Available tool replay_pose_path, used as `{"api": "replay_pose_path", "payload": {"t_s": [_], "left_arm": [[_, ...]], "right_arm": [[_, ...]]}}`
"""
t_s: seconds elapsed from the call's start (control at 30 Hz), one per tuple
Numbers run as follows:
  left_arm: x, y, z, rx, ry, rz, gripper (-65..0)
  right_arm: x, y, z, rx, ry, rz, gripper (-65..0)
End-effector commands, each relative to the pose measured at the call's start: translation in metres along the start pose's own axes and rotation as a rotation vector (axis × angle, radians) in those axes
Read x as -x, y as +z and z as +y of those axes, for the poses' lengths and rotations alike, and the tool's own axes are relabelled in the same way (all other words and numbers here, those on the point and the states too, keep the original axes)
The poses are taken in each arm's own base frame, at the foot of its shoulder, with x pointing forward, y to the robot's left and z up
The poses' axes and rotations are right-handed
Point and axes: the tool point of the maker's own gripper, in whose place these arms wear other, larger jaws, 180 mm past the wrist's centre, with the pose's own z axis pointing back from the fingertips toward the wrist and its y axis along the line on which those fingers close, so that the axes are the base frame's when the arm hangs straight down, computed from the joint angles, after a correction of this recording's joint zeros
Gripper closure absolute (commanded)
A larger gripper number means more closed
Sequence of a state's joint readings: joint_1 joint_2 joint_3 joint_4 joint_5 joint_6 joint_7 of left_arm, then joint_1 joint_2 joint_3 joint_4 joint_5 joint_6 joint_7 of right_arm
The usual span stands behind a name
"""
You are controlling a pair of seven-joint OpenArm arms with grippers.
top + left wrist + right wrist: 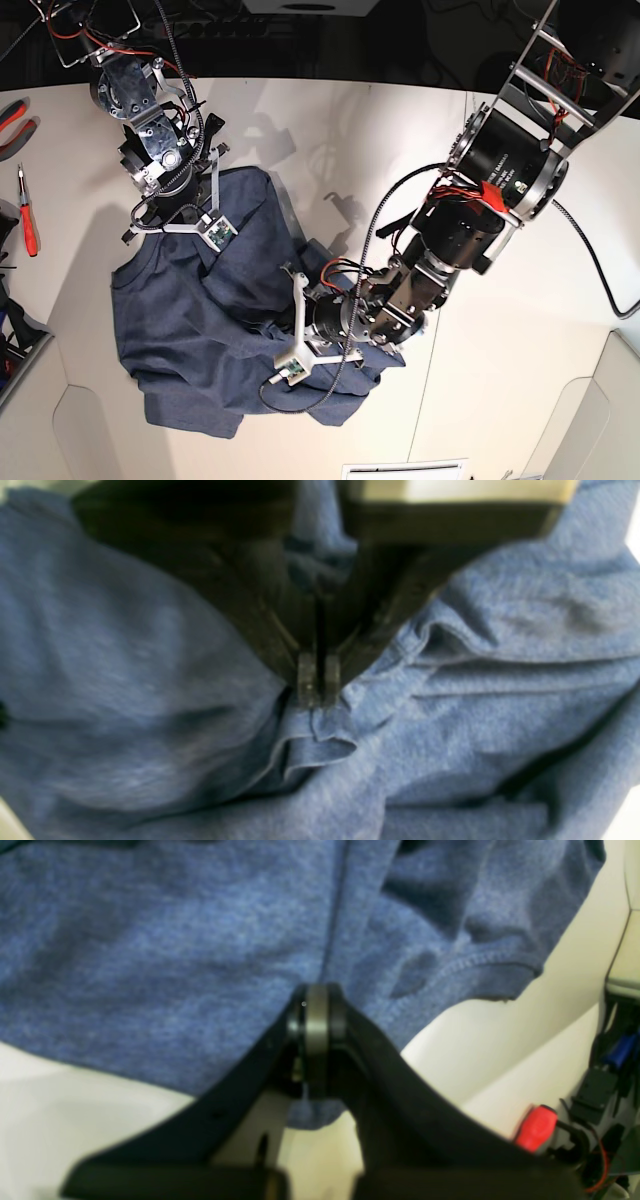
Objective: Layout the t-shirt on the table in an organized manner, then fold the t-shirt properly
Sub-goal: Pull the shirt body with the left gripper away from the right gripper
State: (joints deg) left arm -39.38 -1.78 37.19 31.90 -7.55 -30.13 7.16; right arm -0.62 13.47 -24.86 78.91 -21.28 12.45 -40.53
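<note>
The t-shirt [190,320], heathered blue, lies bunched up on the left half of the off-white table [500,380]. In the left wrist view my left gripper [318,682] is shut on a small ruffled fold of the t-shirt [150,680], beside a stitched hem. In the right wrist view my right gripper [316,1010] is shut empty just over the t-shirt [150,965], close to its edge, with the table [75,1120] below. From the base view the left arm [400,295] reaches in over the shirt's right side. The right arm [160,160] stands at its upper left corner.
A red-handled screwdriver [28,225] and pliers [10,115] lie at the table's left edge. A red part [535,1127] and cables [610,1080] sit off the table's side. A thin dark seam [462,230] runs down the tabletop right of the shirt.
</note>
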Motion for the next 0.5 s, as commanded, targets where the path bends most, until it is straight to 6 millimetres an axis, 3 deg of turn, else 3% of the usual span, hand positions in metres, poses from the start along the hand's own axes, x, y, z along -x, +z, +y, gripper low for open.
{"api": "replay_pose_path", "payload": {"t_s": [0.0, 0.17, 0.47], "left_arm": [[-0.026, 0.008, 0.015, -0.003, -0.01, -0.047, 0.0], [-0.022, 0.041, 0.031, 0.029, 0.073, -0.018, 0.0], [0.033, 0.081, -0.004, 0.168, 0.111, 0.117, 0.0]], "right_arm": [[0.024, 0.001, 0.039, -0.148, 0.011, 0.086, 0.0], [0.024, 0.001, 0.039, -0.148, 0.012, 0.086, 0.0], [0.024, 0.001, 0.039, -0.148, 0.012, 0.086, 0.0]]}}
